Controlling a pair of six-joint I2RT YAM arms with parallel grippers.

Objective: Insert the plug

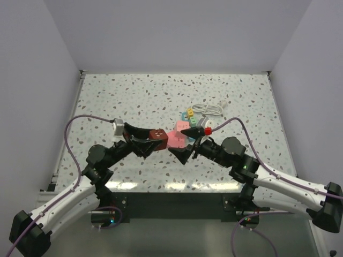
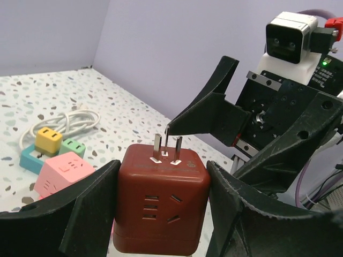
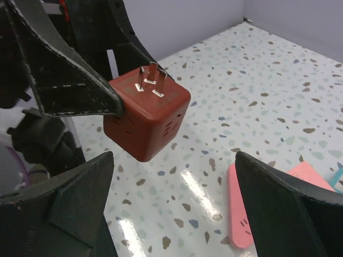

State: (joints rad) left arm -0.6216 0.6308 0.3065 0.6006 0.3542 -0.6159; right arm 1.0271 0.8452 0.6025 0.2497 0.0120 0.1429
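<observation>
The plug is a dark red cube (image 2: 161,198) with three metal prongs (image 2: 166,149) on one face and socket slots on another. My left gripper (image 2: 163,179) is shut on the plug, one finger (image 2: 80,214) flat against each side, and holds it above the table (image 1: 134,101). In the right wrist view the red cube (image 3: 147,118) hangs just ahead of my right gripper (image 3: 174,158), which is open wide with nothing between its fingers. From above, the two grippers face each other mid-table, the plug (image 1: 158,139) beside a pink socket cube (image 1: 177,138).
The pink cube (image 2: 61,171) lies on the table with yellow (image 2: 48,140), green (image 2: 72,145) and teal (image 2: 29,158) cubes behind it. A coiled white cable (image 1: 209,110) lies further back. White walls enclose the table on three sides.
</observation>
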